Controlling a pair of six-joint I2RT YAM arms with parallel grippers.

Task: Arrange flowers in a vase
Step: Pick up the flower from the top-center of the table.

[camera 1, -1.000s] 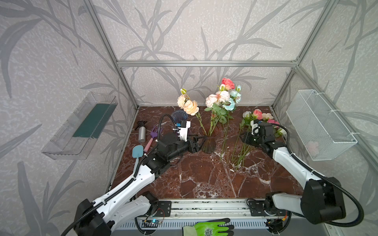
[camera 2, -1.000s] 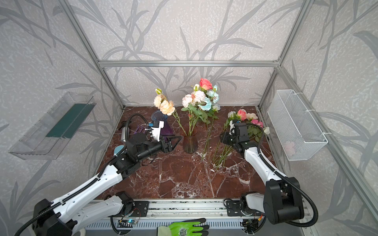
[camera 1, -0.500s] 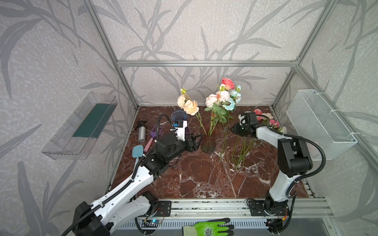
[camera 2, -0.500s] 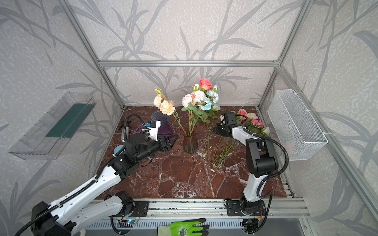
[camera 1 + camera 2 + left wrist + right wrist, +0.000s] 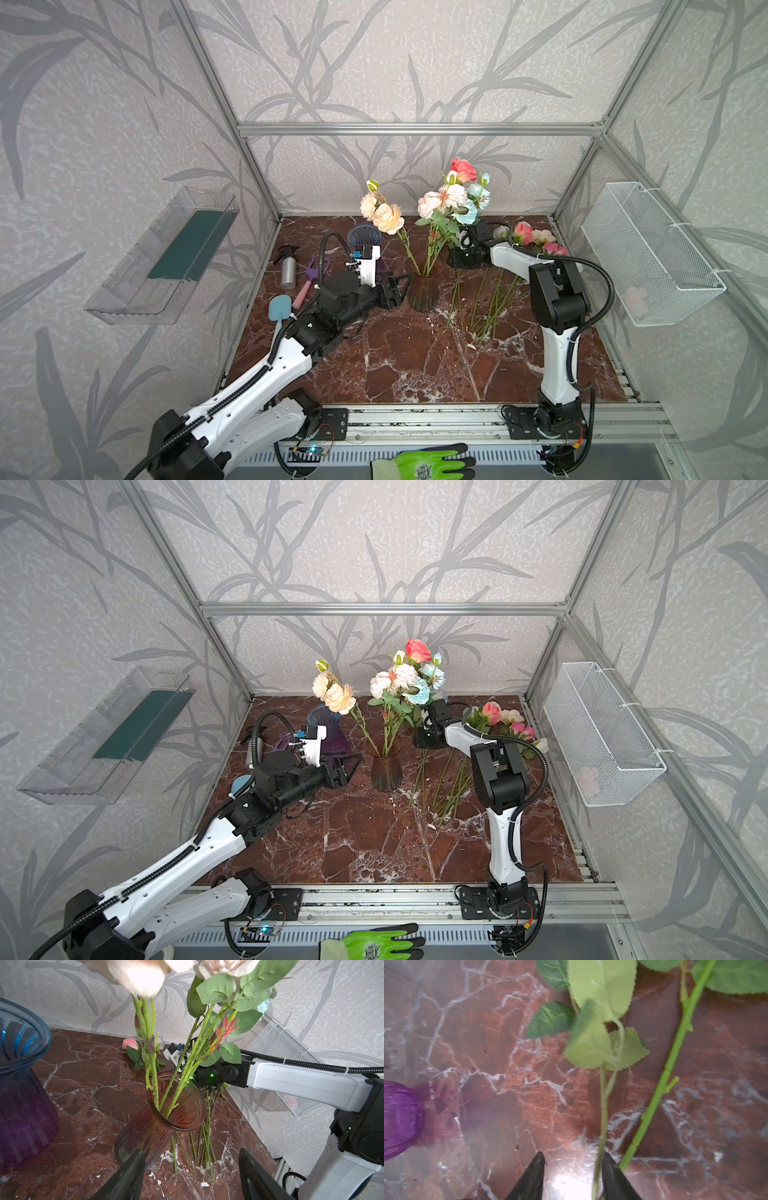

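A brown glass vase [image 5: 424, 293] [image 5: 385, 771] [image 5: 143, 1132] stands mid-table with several flowers [image 5: 449, 199] [image 5: 399, 679] upright in it. More flowers [image 5: 536, 239] [image 5: 505, 719] lie at the back right, their stems [image 5: 490, 303] fanned over the marble. My left gripper [image 5: 397, 291] [image 5: 349, 769] [image 5: 192, 1151] is open at the vase's left side, one finger close against its wall. My right gripper [image 5: 463, 253] [image 5: 426, 739] [image 5: 572, 1155] hangs low just right of the vase, partly behind leaves. It is open, with a thin leafy stem [image 5: 603, 1109] passing between its jaws next to one finger.
A blue and purple vase [image 5: 365, 237] [image 5: 20, 1084] [image 5: 398, 1118] stands back left. A spray bottle [image 5: 287, 268], a purple tool [image 5: 313, 266] and a blue spatula [image 5: 279, 307] lie by the left wall. A wire basket [image 5: 648, 253] hangs on the right wall, a clear shelf [image 5: 166, 253] on the left.
My right arm has swung from the lying flowers toward the vase, with its elbow raised, and its jaws have widened. The left arm has hardly moved.
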